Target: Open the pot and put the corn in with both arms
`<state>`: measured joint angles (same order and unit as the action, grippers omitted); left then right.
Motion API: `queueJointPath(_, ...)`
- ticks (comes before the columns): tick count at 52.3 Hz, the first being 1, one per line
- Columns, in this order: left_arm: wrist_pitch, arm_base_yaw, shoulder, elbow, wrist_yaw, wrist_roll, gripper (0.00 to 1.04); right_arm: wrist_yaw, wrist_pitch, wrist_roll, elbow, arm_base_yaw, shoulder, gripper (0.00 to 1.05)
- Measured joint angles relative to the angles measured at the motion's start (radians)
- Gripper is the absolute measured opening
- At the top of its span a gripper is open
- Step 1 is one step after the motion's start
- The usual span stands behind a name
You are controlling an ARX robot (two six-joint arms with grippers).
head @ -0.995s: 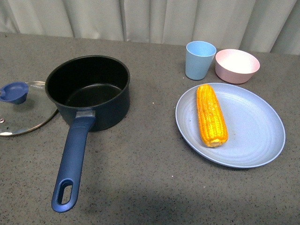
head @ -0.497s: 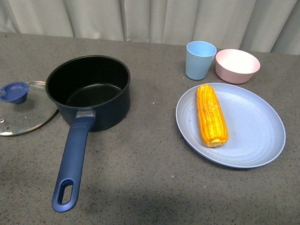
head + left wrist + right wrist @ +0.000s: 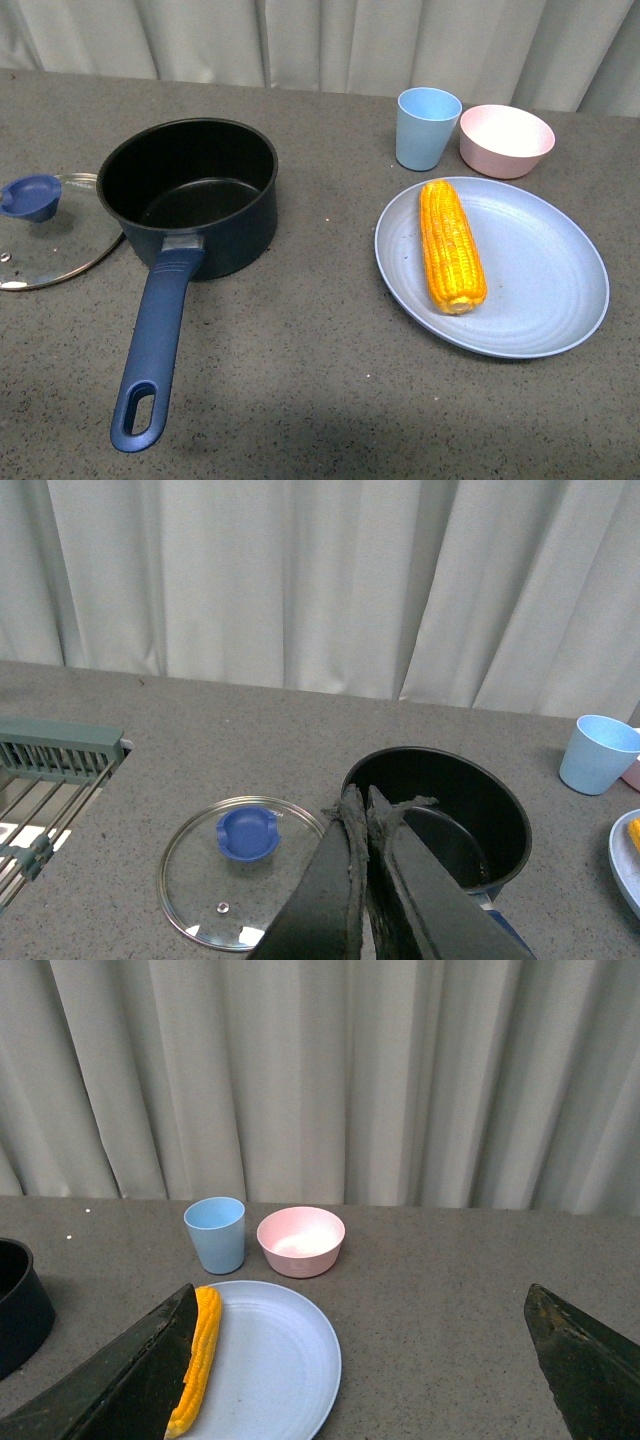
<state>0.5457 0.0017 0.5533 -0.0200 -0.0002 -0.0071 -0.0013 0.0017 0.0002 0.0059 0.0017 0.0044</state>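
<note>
Lid (image 3: 45, 235) lies off beside the pot (image 3: 188, 195), so we're onto the corn (image 3: 451, 245): right gripper (image 3: 360, 1302) spread wide, should descend over it; left gripper (image 3: 365, 808) pressed together, empty.

The grey table (image 3: 330, 400) carried the pot (image 3: 190, 185), a glass lid (image 3: 50, 250) just beside it; a blue plate (image 3: 540, 280), cup (image 3: 428, 128) and pink bowl (image 3: 506, 140) stood rightward.
</note>
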Motion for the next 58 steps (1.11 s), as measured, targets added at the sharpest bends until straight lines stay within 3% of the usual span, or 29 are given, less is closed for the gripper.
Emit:
queueJointPath(18, -0.22, 0.0, -0.231, 0.0, 0.0, 0.0, 0.04, 0.0, 0.0, 0.0, 0.0, 0.0, 0.0, 0.96)
queueJointPath(47, -0.368, 0.0, -0.379, 0.0, 0.0, 0.0, 0.04, 0.0, 0.0, 0.0, 0.0, 0.0, 0.0, 0.96)
queueJointPath(52, -0.524, 0.0, -0.502, 0.0, 0.0, 0.0, 0.04, 0.0, 0.0, 0.0, 0.0, 0.0, 0.0, 0.96)
queueJointPath(58, -0.542, 0.0, -0.546, 0.0, 0.0, 0.0, 0.04, 0.0, 0.0, 0.0, 0.0, 0.0, 0.0, 0.96)
